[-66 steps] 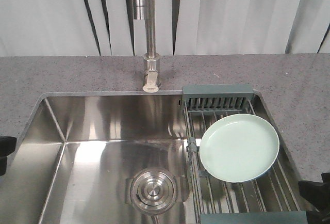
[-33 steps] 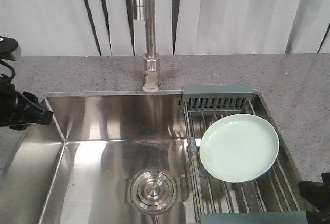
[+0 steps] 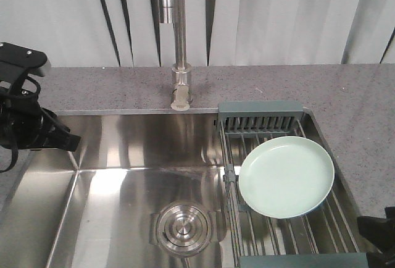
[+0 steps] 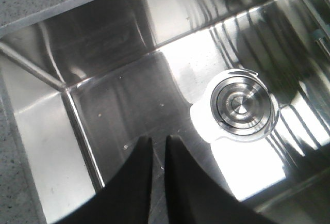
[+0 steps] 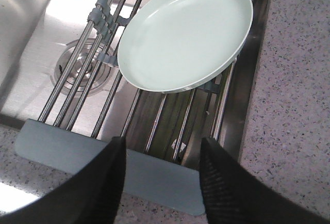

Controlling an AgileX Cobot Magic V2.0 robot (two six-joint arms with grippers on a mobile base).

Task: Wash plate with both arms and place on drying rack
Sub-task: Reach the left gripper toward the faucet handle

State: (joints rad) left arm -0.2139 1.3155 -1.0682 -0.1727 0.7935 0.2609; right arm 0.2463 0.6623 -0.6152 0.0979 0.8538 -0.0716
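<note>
Plate (image 3: 287, 176) on drying rack (image 3: 262, 122), left gripper (image 4: 158, 144) nearly closed, right gripper (image 5: 161, 152) spread, seemingly empty, mostly cropped.

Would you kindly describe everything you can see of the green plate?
The plate is round, pale mint green, plain and unmarked, with a low raised rim and a smooth, slightly glossy surface. It looks empty. It lies face up on the metal bars of the drying rack over the right end of the sink. Neither gripper touches it; the right gripper is open above the rack's near end.
</note>
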